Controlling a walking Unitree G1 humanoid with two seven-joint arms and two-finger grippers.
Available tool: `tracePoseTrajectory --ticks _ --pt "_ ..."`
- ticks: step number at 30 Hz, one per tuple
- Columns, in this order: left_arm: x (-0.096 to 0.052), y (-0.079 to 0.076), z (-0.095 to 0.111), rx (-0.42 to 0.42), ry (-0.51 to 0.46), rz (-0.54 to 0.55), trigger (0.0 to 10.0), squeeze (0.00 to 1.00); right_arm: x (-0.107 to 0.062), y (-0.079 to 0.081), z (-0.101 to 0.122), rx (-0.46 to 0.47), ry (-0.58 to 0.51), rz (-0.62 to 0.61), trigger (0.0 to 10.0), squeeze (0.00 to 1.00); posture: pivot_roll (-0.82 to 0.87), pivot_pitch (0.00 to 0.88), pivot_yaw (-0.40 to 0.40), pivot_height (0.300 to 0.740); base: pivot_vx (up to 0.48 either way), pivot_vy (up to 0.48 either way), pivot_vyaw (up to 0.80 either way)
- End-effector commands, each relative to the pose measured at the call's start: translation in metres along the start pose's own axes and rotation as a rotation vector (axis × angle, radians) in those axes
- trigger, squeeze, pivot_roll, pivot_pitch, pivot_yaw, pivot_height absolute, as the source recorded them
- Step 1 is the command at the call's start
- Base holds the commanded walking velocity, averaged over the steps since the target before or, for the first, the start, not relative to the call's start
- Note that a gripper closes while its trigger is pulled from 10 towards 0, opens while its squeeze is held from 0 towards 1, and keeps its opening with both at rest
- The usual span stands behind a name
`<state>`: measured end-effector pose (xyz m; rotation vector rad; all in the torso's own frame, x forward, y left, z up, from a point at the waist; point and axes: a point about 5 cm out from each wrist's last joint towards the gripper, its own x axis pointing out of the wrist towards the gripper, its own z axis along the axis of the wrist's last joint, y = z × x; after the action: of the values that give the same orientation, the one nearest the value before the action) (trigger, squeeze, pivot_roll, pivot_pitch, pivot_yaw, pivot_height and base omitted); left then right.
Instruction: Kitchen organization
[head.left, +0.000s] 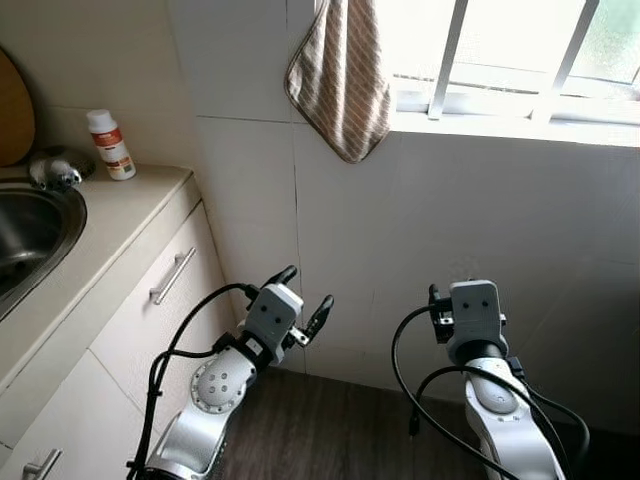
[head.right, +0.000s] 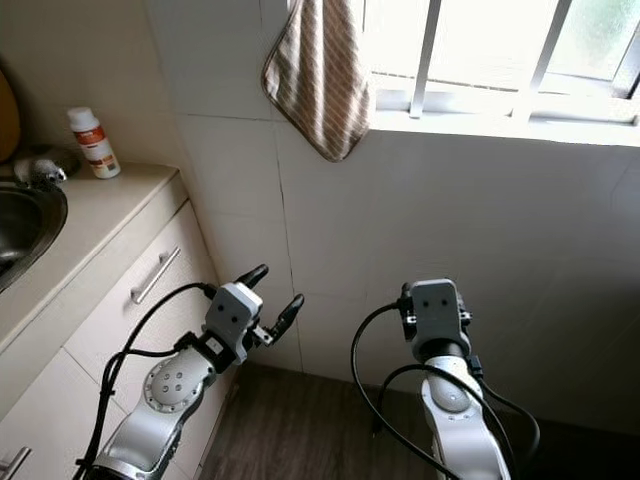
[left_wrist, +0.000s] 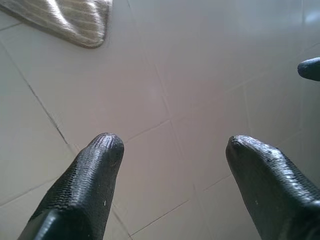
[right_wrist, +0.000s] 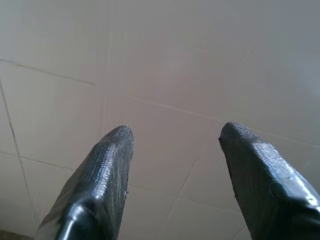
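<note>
1. The left gripper (head.left: 303, 296) is held up in front of the white tiled wall (head.left: 450, 230), its two black fingers spread apart with nothing between them.
2. The right gripper (right_wrist: 175, 165) also faces the tiled wall, its fingers parted and empty; in the head views its silver wrist points at the wall below the window (head.left: 520, 50).
3. A brown striped towel (head.left: 342, 75) hangs on the wall beside the window, above and between the two arms; its lower corner shows in the left wrist view (left_wrist: 70, 20).
4. On the robot's left, a beige worktop (head.left: 110, 225) carries a white bottle (head.left: 110, 145) with an orange label, standing upright near the wall corner.
5. A steel sink (head.left: 30, 235) is set into the worktop, with a tap (head.left: 55, 172) just beside the bottle.
6. Below the worktop are pale drawers with metal handles (head.left: 172, 276).
7. The floor (head.left: 330, 430) is dark wood.
</note>
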<state>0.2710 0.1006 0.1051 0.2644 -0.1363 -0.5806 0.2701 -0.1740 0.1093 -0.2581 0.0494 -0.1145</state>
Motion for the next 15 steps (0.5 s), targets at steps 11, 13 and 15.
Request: tracePoseTrajectory --ticks 11,13,15 --pt "0.0032 -0.0024 0.0036 -0.034 -0.040 0.009 10.0 0.00 0.0022 -0.0096 0.0011 0.008 0.023 -0.047 10.0 0.00 -0.06 0.000 0.012 0.740 0.000 -0.349 -0.65" --pt "0.0024 -0.0024 0.0042 -0.045 -0.045 0.006 10.0 0.00 0.0028 -0.0084 0.0020 0.005 0.020 -0.040 10.0 0.00 -0.05 0.000 0.008 0.740 0.000 0.000 -0.80" --pt "0.0018 -0.0026 0.0029 -0.049 -0.036 0.003 10.0 0.00 0.0030 -0.0079 0.0023 0.003 0.019 -0.038 10.0 0.00 -0.05 0.000 0.008 0.740 0.000 0.000 -0.80"
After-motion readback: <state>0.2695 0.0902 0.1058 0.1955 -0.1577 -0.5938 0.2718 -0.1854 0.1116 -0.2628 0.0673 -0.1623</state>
